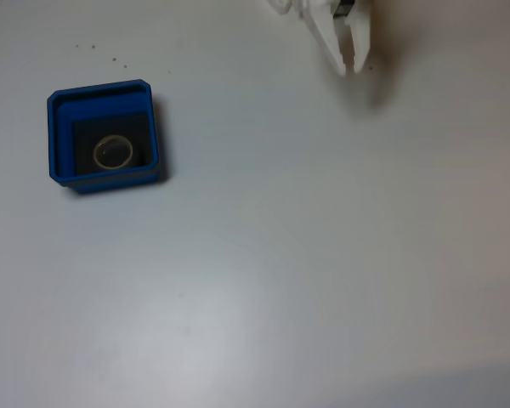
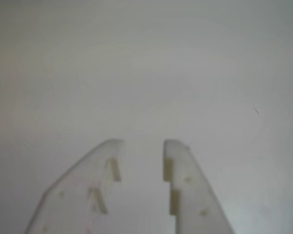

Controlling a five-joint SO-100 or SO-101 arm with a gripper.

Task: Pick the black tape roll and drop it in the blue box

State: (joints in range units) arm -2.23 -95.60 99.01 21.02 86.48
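Your tape roll [image 1: 113,152] already lies flat on the dark floor of the blue box [image 1: 61,136], which sits at about nine o'clock in the fixed view. Only the pale inner ring reads clearly; the black outer band blends into the floor, so you cannot trace its edge. Judging from this, the drop is done and nothing is left but to pull the arm back to rest, if you want that at all.

Your gripper [image 1: 350,70] hangs at about one o'clock in the fixed view, well apart from the box, with its shadow falling on the desk just beside it. In the wrist view the two white fingers [image 2: 178,161] come up from six o'clock and stand slightly spread, with a clear gap between the tips and nothing held in it; only bare surface shows beyond them.

The desk [image 1: 306,255] is a plain, pale grey-white top, smooth and matte, with a soft sheen toward six o'clock. A few tiny dark specks dot it near eleven o'clock in the fixed view, above the box. Only a bit of the desk's edge and a dark patch beyond it show at the top-left corner, so you cannot say more about the surroundings.
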